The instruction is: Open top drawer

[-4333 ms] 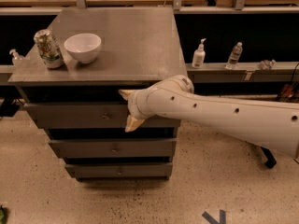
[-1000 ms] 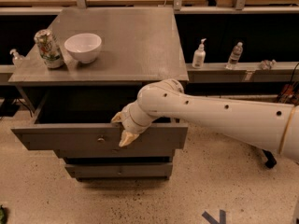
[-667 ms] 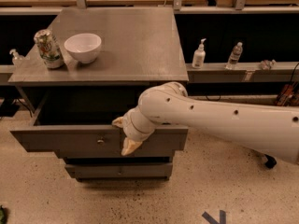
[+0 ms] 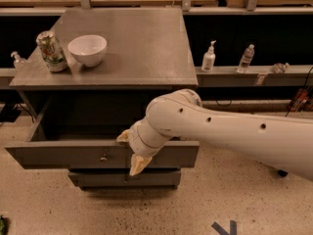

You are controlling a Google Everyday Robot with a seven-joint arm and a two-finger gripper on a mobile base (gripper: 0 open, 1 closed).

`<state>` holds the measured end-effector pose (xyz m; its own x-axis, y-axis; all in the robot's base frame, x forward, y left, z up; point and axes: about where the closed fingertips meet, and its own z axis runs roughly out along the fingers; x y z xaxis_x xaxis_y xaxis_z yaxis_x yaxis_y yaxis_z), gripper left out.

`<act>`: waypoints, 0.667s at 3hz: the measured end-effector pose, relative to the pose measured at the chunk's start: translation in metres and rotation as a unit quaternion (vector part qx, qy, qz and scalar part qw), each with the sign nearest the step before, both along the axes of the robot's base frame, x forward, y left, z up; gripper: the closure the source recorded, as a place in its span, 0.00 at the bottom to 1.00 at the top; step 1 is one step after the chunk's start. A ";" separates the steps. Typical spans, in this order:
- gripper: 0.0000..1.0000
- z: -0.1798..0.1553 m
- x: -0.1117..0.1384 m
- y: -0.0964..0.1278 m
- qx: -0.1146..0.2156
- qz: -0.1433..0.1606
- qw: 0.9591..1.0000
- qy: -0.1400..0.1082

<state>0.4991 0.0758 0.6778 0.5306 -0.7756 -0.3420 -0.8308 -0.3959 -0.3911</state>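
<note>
Top drawer (image 4: 58,155): grey wood with a wide flat front panel, pulled well out below the counter (image 4: 146,43).
Knob (image 4: 103,157): small and round, at the panel's centre.
Gripper (image 4: 131,151): at the panel, just right of the knob. The tan, tapered jaws are spread apart, one at the top edge and one over the front face.
Counter: smooth grey slab carrying a round white bowl (image 4: 88,49) and an upright can (image 4: 51,51).

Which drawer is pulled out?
The top drawer juts far out; the lower drawer is shut. The gripper sits at the top drawer's front.
</note>
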 end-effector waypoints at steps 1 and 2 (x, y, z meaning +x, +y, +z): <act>0.33 0.021 -0.020 -0.014 0.004 -0.014 1.000 -0.019; 0.20 0.042 -0.014 -0.031 0.022 -0.049 0.997 -0.055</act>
<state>0.4850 0.0446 0.7202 0.4889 -0.8109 -0.3217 -0.8161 -0.2947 -0.4972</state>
